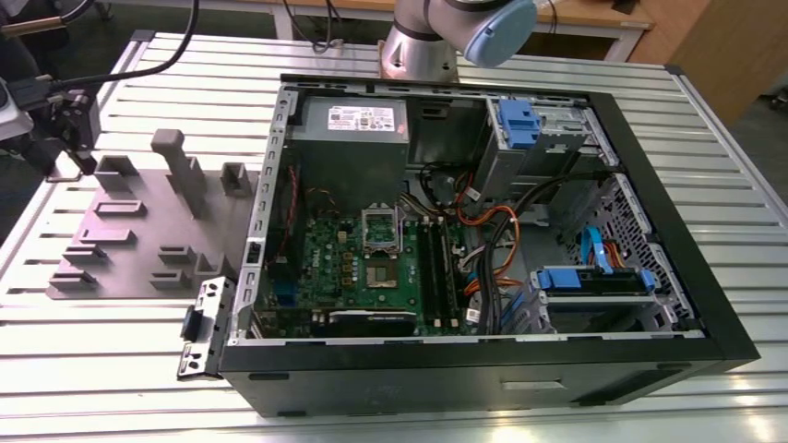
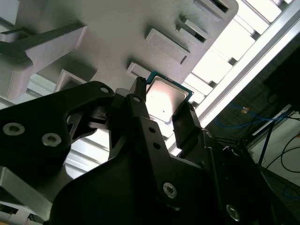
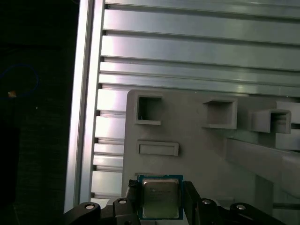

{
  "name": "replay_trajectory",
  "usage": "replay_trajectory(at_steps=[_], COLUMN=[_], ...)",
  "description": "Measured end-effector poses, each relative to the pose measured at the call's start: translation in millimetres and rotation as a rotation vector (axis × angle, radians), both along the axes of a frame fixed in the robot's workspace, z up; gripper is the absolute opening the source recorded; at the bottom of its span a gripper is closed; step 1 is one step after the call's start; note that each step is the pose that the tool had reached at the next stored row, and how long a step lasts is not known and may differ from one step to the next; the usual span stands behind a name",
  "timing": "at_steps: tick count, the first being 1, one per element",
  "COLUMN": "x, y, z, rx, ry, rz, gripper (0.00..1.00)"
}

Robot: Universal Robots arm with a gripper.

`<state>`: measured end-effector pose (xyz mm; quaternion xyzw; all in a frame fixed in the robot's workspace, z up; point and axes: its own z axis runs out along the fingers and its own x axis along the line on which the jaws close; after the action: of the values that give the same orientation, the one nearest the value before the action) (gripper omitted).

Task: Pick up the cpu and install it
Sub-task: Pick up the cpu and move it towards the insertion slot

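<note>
Fingers (image 3: 133,201) of the gripper (image 3: 161,200) are clamped on two opposite edges of the cpu (image 3: 161,198), whose silvery top with its teal-green rim faces the camera in both wrist views; the chip is held in the air at the left edge of the grey fixture plate (image 3: 197,154), beside a shallow rectangular pocket (image 3: 158,148). The plate lies on the slatted aluminium table (image 1: 493,411) at the exterior view's left of the open computer case (image 1: 689,268); inside the case, the socket (image 1: 379,229) on the green motherboard (image 1: 357,277) stands well apart from the held chip.
</note>
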<state>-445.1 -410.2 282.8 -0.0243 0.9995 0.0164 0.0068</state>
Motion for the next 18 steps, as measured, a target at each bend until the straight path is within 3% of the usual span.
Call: replay_trajectory(at_steps=[18], x=[0.0], y=[0.0], z=[6.7], rx=[0.0], ry=[-0.0001], rz=[0.0], gripper=[0.47])
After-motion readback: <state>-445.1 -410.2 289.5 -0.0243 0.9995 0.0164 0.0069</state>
